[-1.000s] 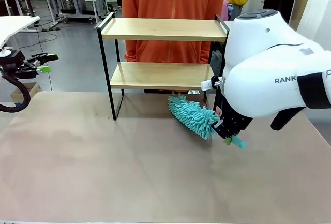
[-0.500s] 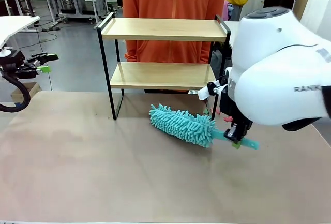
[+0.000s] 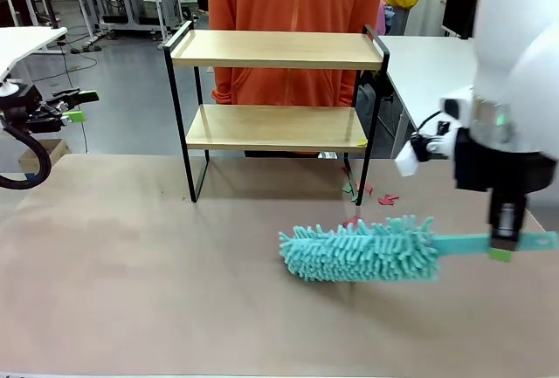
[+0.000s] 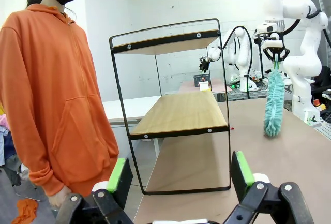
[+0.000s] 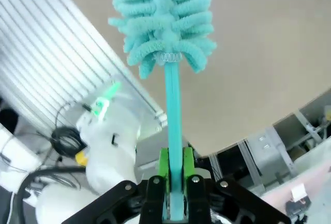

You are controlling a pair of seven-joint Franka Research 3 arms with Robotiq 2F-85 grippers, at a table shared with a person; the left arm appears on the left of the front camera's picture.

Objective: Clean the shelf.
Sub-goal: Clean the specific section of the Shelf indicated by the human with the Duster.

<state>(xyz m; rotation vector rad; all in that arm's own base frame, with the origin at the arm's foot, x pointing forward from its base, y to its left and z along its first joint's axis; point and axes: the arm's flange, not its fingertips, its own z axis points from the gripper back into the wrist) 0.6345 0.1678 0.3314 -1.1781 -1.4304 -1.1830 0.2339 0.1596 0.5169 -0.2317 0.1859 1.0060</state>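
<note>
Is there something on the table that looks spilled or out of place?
Yes. Small red scraps lie scattered on the table beside the right leg of the shelf, like litter not yet swept up.

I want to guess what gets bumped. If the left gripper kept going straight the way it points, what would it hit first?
Probably the shelf. The open left gripper looks straight at its end frame, with the person's orange sleeve off to one side. How far away the shelf is, is hard to tell.
</note>
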